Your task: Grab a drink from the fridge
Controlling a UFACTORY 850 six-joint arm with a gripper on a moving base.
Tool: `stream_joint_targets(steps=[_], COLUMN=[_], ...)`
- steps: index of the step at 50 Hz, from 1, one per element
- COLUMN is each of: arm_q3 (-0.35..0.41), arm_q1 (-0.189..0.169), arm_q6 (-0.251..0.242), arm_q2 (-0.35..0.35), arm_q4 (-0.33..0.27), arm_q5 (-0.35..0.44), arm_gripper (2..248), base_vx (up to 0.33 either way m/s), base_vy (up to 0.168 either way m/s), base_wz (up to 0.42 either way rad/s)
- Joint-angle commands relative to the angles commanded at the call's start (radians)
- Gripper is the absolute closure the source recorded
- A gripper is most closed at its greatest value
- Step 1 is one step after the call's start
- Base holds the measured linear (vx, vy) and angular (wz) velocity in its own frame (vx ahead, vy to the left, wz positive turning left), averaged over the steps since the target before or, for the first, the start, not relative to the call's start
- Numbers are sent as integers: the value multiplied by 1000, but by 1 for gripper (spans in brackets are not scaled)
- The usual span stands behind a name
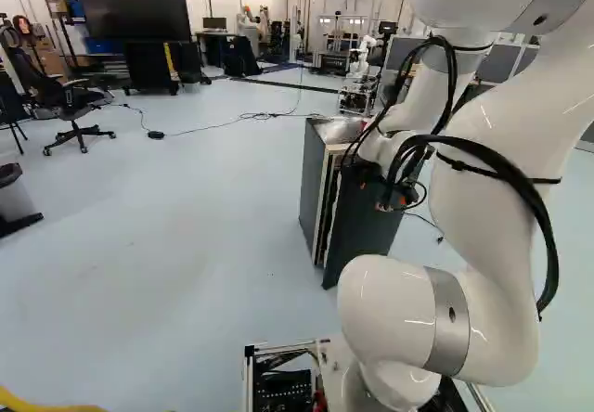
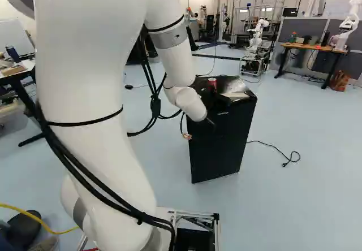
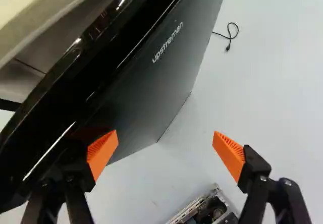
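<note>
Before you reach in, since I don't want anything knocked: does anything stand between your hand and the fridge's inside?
Yes: the fridge's door, seemingly ajar, stands between the open hand and the inside.

The pale blue floor bears the dark fridge, a black cord and an office chair.

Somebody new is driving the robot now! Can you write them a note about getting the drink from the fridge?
Gripper: open and empty, one finger close beside the fridge; I can't tell if they touch.
Fridge: ahead of the base. Its door looks a little open, but I'm not certain.
Drinks: none can be seen inside. A red can stands on top.
Done: the arm is at the fridge.
Left: probably open the door wider, find a drink, grip it and bring it out.
</note>
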Motion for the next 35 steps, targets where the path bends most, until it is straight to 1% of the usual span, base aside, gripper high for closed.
stream_joint_targets(steps=[35], arm_q3=[4], arm_q1=[93], arm_q6=[0], arm_q2=[3], arm_q4=[-30], arm_q5=[159], arm_gripper=[3], base_vx=[0], base_vy=[0], base_wz=[0])
